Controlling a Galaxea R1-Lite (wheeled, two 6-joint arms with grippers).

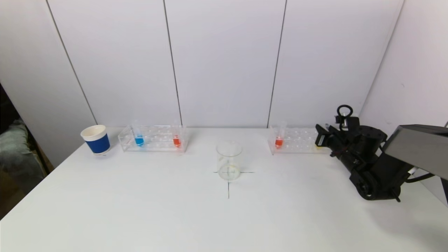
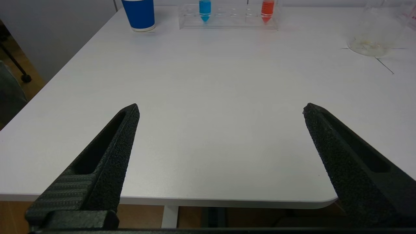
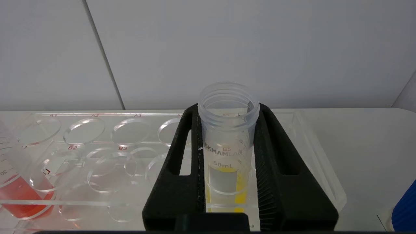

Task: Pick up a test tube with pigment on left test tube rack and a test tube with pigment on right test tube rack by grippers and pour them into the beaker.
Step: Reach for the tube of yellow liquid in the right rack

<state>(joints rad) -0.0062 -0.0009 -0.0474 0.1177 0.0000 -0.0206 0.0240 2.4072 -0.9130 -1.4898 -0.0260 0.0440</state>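
The right tool is clamped on the yellow-pigment test tube, which stands upright in the right rack at the end farthest from that rack's red tube. The left tool gapes wide above the bench, well short of the left rack and beaker.

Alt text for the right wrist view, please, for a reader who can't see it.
The right gripper is closed on an open tube holding yellow liquid, seated at one end of a clear rack. At the rack's other end stands a tube of red liquid; the holes between are empty, with a white wall behind.
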